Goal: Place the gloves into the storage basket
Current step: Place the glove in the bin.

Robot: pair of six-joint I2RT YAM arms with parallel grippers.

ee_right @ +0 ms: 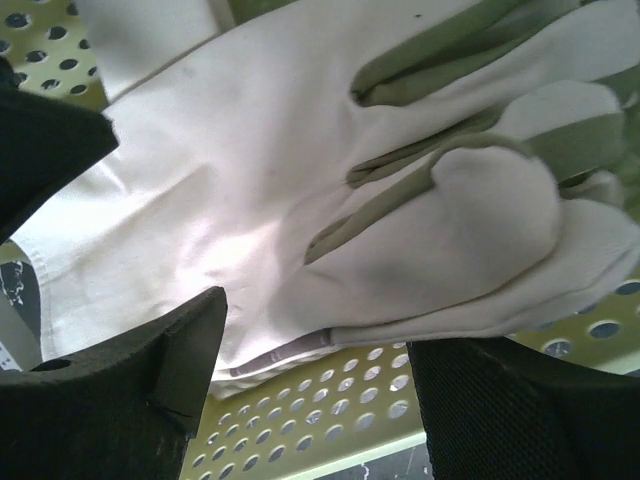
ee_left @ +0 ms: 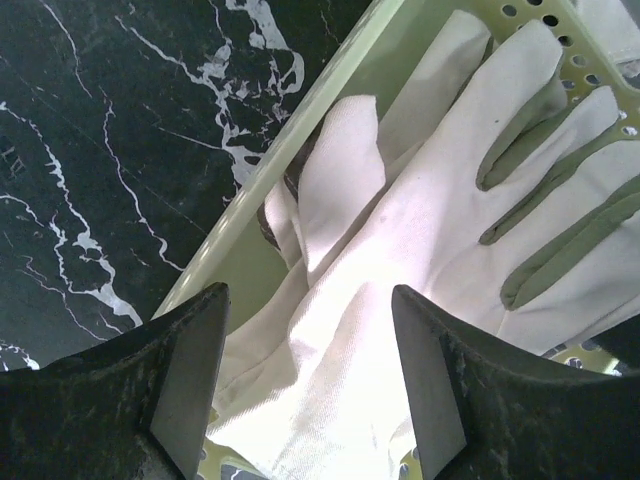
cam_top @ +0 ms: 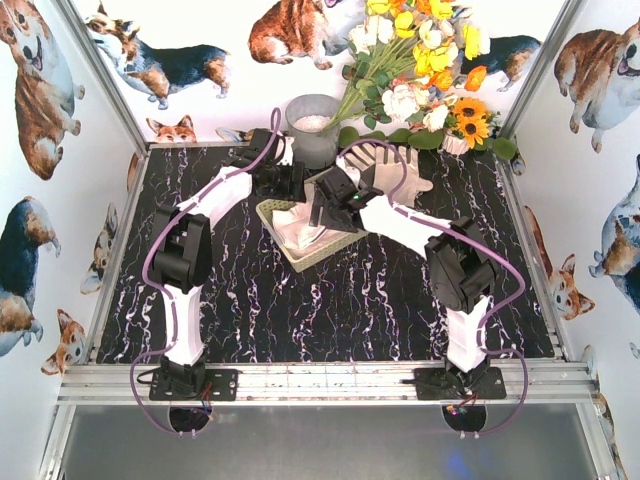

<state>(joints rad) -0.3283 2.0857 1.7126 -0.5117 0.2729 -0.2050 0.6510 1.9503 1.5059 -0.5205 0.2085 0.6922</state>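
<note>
gloves (ee_left: 400, 260) in basket (ee_left: 340, 80), bucket (cam_top: 313, 130) behind

The pale yellow-green storage basket (cam_top: 325, 256), perforated and latticed, sits skewed mid-table, nearer the far edge. Off-white gloves (ee_left: 400, 250) with grey-green strips between the fingers lie flat inside it, overlapping. Another glove (cam_top: 392, 172) lies spread out by the far edge, right of centre.

Just behind basket (cam_top: 270, 212): bucket (cam_top: 313, 150), flowers (cam_top: 420, 60)

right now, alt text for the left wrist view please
White fabric gloves lie stacked in a pale green perforated basket. The left fingers hang open above their cuffs, holding nothing, with black white-veined tabletop at left.
</note>
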